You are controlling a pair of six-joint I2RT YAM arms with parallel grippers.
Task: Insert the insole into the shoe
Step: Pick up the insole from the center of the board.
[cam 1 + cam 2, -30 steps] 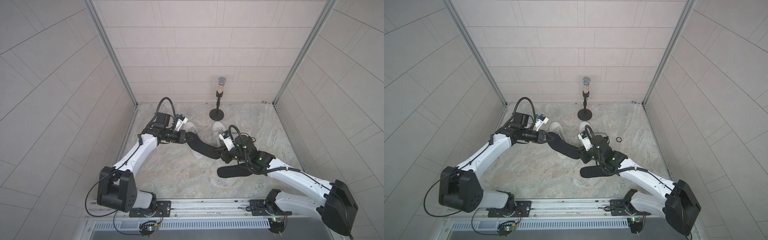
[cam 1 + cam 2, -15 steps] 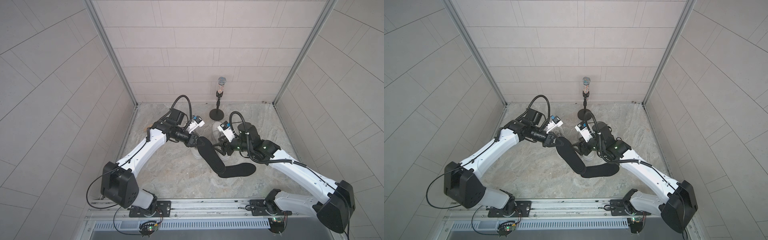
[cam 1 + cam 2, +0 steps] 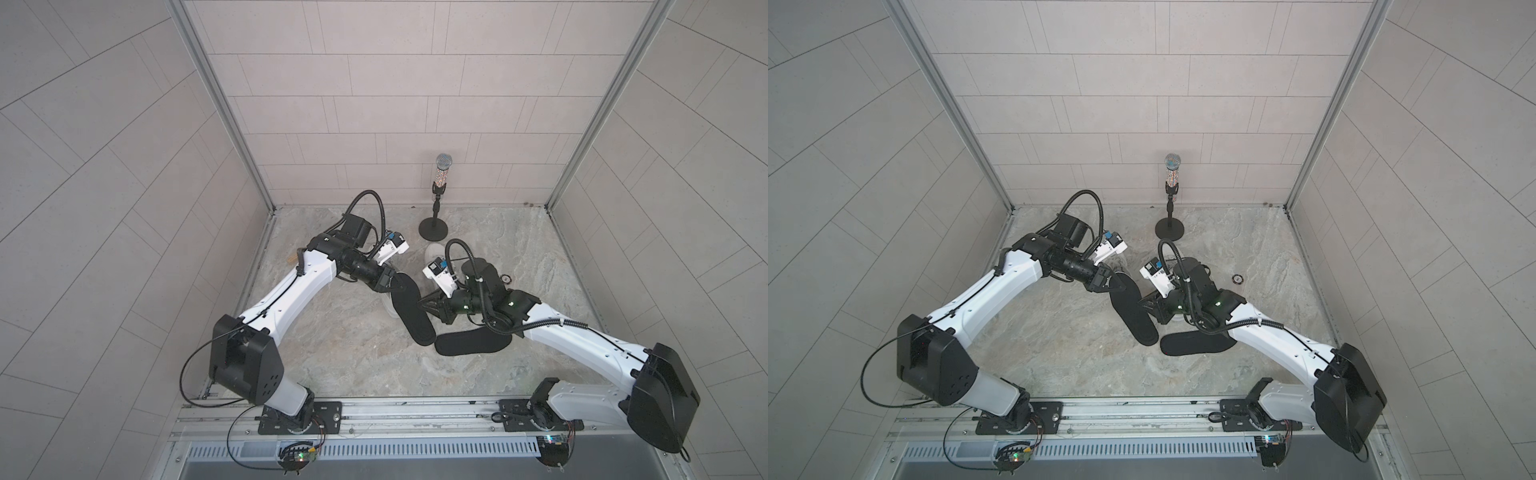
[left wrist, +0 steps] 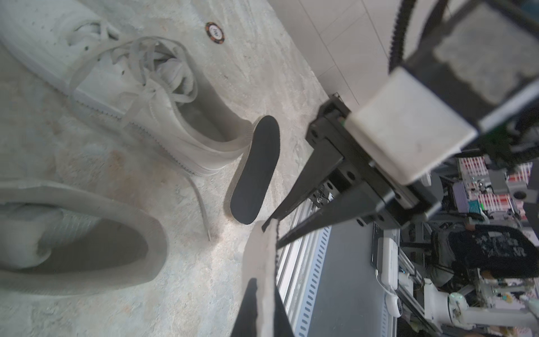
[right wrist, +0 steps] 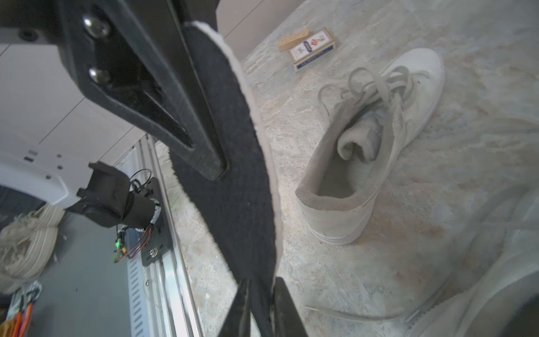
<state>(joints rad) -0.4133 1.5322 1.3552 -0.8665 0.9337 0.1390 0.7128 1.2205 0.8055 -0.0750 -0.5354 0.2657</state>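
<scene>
Nothing is inserted yet on your table (image 3: 332,365). Your left gripper (image 3: 393,284) has its fingers clamped on one end of the insole (image 3: 410,311), which is held over the table's centre, outside both shoes. Your right gripper (image 3: 420,300) reaches in from 3 o'clock. Its fingers sit on either side of the insole's long edge and, going by the wrist views, are pinching it. One shoe (image 5: 335,221) lies just beside the insole toward 9 o'clock, with its mouth open, its tongue folded down inside and no black lining visible. I judge the tongue needs clearing first. After that you have to aim the toe end into the mouth, slide it forward and press the heel flat.

Counted by size:
- one table
- two arms
- two white shoes, the second shoe (image 5: 495,286) toward 12 o'clock
- two black insoles, the spare insole (image 3: 473,343) lying flat at 5 o'clock
- one microphone (image 3: 438,199) on a stand at 12 o'clock
- one card box (image 5: 312,48) near the 10 o'clock edge
- one chip (image 3: 505,278) at 3 o'clock
</scene>
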